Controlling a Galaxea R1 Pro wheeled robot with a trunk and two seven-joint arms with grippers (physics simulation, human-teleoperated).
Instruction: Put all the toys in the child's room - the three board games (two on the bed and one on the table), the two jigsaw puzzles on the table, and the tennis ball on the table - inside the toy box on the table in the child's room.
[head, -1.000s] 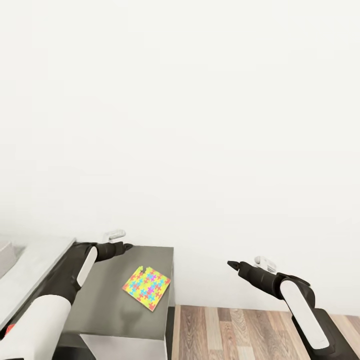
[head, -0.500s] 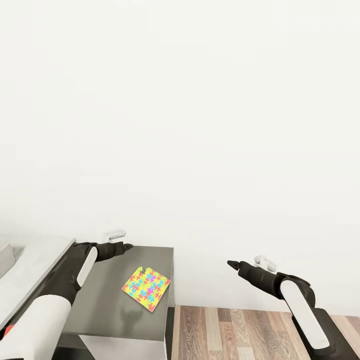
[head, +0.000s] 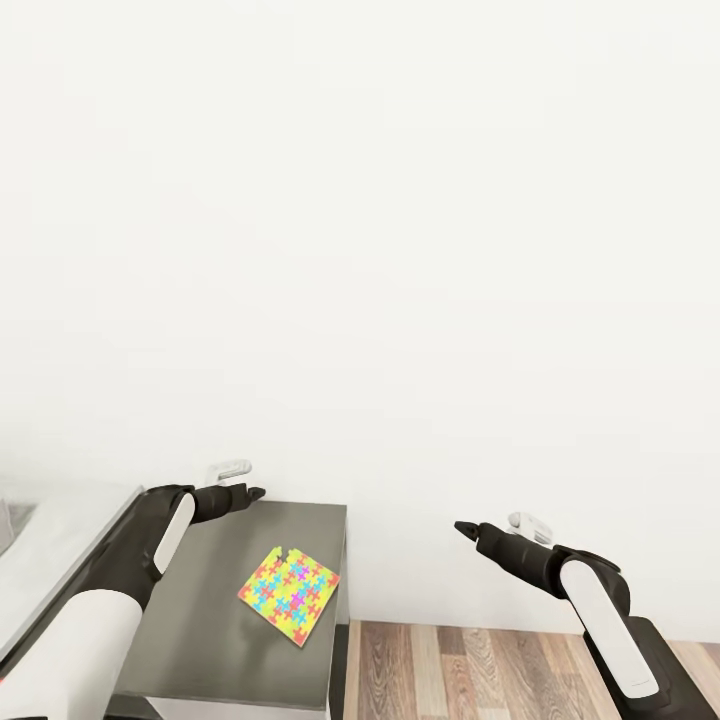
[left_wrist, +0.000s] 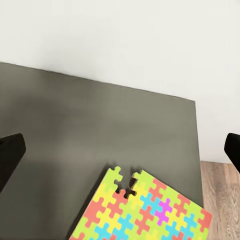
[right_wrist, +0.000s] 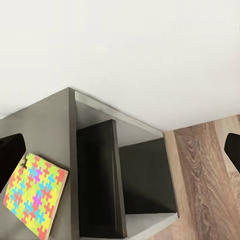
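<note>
One jigsaw puzzle (head: 290, 597) lies flat on the dark grey lower unit (head: 220, 640) of the table, near its right edge. It has a yellow, pink, blue and green interlocking pattern. My left gripper (head: 250, 493) hovers over the unit's back edge, above and behind the puzzle (left_wrist: 145, 212). It is open, with its fingertips (left_wrist: 10, 155) far apart and nothing between them. My right gripper (head: 462, 527) hangs in the air right of the unit, over the floor, also open and empty. The right wrist view looks down on the puzzle (right_wrist: 35, 192). The toy box, board games and tennis ball are out of view.
The white desk top (head: 50, 560) joins the unit on the left. The unit's side has open dark shelves (right_wrist: 125, 180). A plain white wall stands close behind everything. Wood-plank floor (head: 480, 670) lies to the right of the unit.
The whole head picture has shifted a little, so the unit and puzzle sit lower and further left in it. Both arms keep the same pose, with both grippers open.
</note>
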